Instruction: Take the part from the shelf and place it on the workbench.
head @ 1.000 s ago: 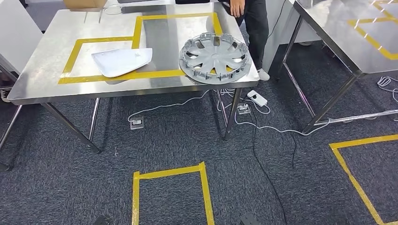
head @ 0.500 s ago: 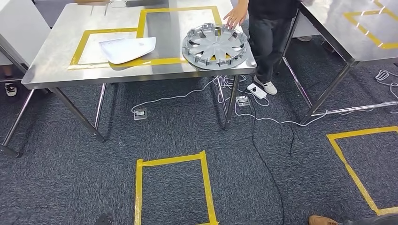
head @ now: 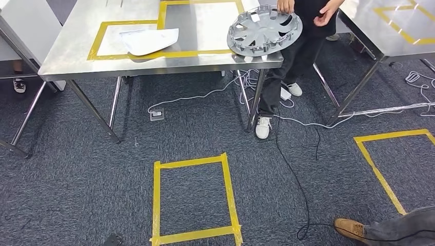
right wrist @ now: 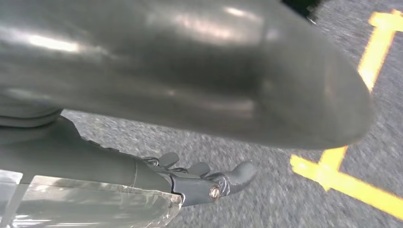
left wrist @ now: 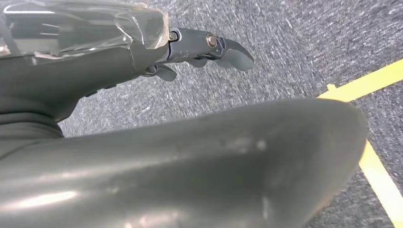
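Standing back from the steel workbench [head: 72, 66], with left hand [left wrist: 209, 47] and right hand [right wrist: 209, 185] hanging over carpet, holding nothing, fingers loosely extended. Hubcap [head: 264, 29] lying tilted at workbench's near right corner, a person's hand [head: 284, 6] touching it. Seemingly placement done; likely needing only to keep away.

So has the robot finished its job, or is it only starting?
Two parts lie on the workbench: a white panel and a hubcap, which a person is touching. The left hand and right hand hang with nothing in them over carpet. No shelf is visible, so further fetching is unclear.
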`<action>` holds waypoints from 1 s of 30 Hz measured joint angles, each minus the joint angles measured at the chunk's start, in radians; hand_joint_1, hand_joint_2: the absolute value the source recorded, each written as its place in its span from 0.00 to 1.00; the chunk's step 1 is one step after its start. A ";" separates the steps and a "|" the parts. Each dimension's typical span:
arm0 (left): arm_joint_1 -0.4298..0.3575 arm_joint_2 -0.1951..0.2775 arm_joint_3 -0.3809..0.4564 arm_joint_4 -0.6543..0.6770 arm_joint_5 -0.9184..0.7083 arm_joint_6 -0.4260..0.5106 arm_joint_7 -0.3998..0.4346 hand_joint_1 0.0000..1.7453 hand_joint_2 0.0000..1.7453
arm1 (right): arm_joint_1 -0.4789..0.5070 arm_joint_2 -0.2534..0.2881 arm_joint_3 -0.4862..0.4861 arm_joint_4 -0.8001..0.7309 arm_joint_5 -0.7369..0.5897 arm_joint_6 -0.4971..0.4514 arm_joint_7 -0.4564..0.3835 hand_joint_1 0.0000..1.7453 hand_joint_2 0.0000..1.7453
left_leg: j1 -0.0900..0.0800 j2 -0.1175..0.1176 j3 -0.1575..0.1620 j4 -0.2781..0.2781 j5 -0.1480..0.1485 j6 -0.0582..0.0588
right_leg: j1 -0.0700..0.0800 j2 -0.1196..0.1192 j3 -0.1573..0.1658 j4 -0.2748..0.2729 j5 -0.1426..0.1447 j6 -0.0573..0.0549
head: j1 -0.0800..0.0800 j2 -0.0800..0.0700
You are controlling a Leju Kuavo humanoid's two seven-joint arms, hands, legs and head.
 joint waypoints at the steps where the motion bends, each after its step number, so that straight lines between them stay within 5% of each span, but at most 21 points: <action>1: -0.002 -0.001 0.000 0.000 -0.006 0.000 0.001 0.00 0.00 | -0.001 -0.001 0.000 0.001 -0.004 -0.002 -0.004 0.00 0.00 | 0.002 0.001 -0.003 -0.003 0.011 -0.007 | 0.005 0.000 0.009 -0.025 -0.002 -0.006 | 0.002 0.000; 3: -0.004 0.000 0.000 0.001 -0.017 -0.003 0.005 0.00 0.00 | 0.002 -0.002 -0.001 0.005 -0.014 -0.005 -0.011 0.00 0.00 | 0.005 -0.002 -0.010 -0.008 0.024 -0.020 | 0.002 -0.002 -0.007 -0.034 0.019 -0.015 | 0.007 0.000; 4: -0.005 0.000 0.000 0.001 -0.022 -0.006 0.008 0.00 0.00 | 0.004 -0.002 -0.001 0.006 -0.017 -0.006 -0.014 0.00 0.00 | 0.006 -0.004 -0.019 0.004 0.003 -0.026 | -0.002 -0.003 -0.016 -0.038 0.033 -0.024 | 0.008 0.000; 6: -0.005 0.001 0.000 0.002 -0.029 -0.009 0.012 0.00 0.00 | 0.008 -0.001 -0.002 0.007 -0.021 -0.006 -0.019 0.00 0.00 | 0.011 -0.007 -0.044 0.088 -0.097 -0.037 | -0.009 -0.007 -0.039 -0.042 0.062 -0.037 | 0.006 0.000; 8: -0.007 0.003 0.000 0.003 -0.032 -0.011 0.014 0.00 0.00 | 0.012 0.001 -0.003 0.008 -0.023 -0.006 -0.021 0.00 0.00 | 0.017 -0.006 -0.065 0.218 -0.185 -0.049 | -0.009 -0.007 -0.067 -0.039 0.086 -0.038 | 0.005 0.000; 10: -0.008 0.004 0.000 0.003 -0.035 -0.012 0.015 0.00 0.00 | 0.015 0.003 -0.003 0.009 -0.026 -0.006 -0.023 0.00 0.00 | 0.024 -0.006 -0.051 0.285 -0.178 -0.059 | -0.011 -0.008 -0.100 -0.028 0.106 -0.032 | 0.005 0.000; 12: -0.011 0.006 0.000 0.002 -0.043 -0.014 0.014 0.00 0.00 | 0.017 0.005 -0.003 0.010 -0.029 -0.006 -0.024 0.00 0.00 | 0.031 -0.006 0.029 0.213 -0.131 -0.067 | -0.015 -0.007 -0.137 -0.008 0.119 -0.022 | 0.005 0.000; 13: -0.014 0.007 0.000 0.002 -0.048 -0.016 0.011 0.00 0.00 | 0.018 0.005 -0.004 0.010 -0.031 -0.006 -0.024 0.00 0.00 | 0.032 -0.007 0.084 0.142 -0.131 -0.069 | -0.016 -0.006 -0.153 0.003 0.123 -0.017 | 0.004 0.000; 15: -0.020 0.009 0.000 0.002 -0.058 -0.018 0.002 0.00 0.00 | 0.019 0.005 -0.004 0.010 -0.033 -0.006 -0.025 0.00 0.00 | 0.028 -0.010 0.155 0.034 -0.158 -0.059 | -0.013 -0.006 -0.171 0.018 0.132 -0.004 | 0.006 0.000; 19: -0.025 0.011 0.000 0.002 -0.063 -0.020 -0.003 0.00 0.00 | 0.023 0.007 -0.004 0.010 -0.037 -0.006 -0.026 0.00 0.00 | 0.020 -0.005 0.146 0.004 -0.150 -0.013 | -0.017 -0.004 -0.188 0.031 0.140 0.020 | 0.007 0.000; 21: -0.026 0.011 0.000 0.002 -0.064 -0.020 -0.004 0.00 0.00 | 0.026 0.007 -0.004 0.010 -0.037 -0.006 -0.027 0.00 0.00 | 0.020 -0.001 0.130 -0.001 -0.129 0.004 | -0.020 -0.002 -0.229 0.119 0.084 0.013 | 0.007 0.000; 24: -0.026 0.011 0.000 0.002 -0.065 -0.021 -0.004 0.00 0.00 | 0.029 0.005 -0.004 0.010 -0.037 -0.006 -0.027 0.00 0.00 | 0.014 0.000 0.101 0.001 -0.106 0.009 | -0.020 -0.001 -0.289 0.311 -0.013 0.009 | 0.007 0.000; 26: -0.026 0.011 0.000 0.002 -0.067 -0.022 -0.004 0.00 0.00 | 0.030 0.005 -0.004 0.010 -0.037 -0.006 -0.027 0.00 0.00 | 0.011 -0.001 0.091 0.002 -0.096 0.007 | -0.020 -0.001 -0.243 0.278 -0.009 0.019 | 0.007 0.000; 28: -0.026 0.010 0.000 0.002 -0.069 -0.026 -0.005 0.00 0.00 | 0.028 0.004 -0.004 0.010 -0.037 -0.005 -0.027 0.00 0.00 | 0.008 -0.003 0.088 0.004 -0.090 0.003 | -0.018 -0.001 -0.139 0.122 0.026 0.024 | 0.007 0.000; 30: -0.025 0.009 0.000 0.002 -0.067 -0.025 -0.006 0.00 0.00 | 0.025 0.004 -0.003 0.011 -0.036 -0.002 -0.026 0.00 0.00 | 0.004 -0.002 0.082 0.008 -0.087 -0.004 | -0.013 -0.001 -0.076 0.014 0.048 0.018 | 0.007 0.000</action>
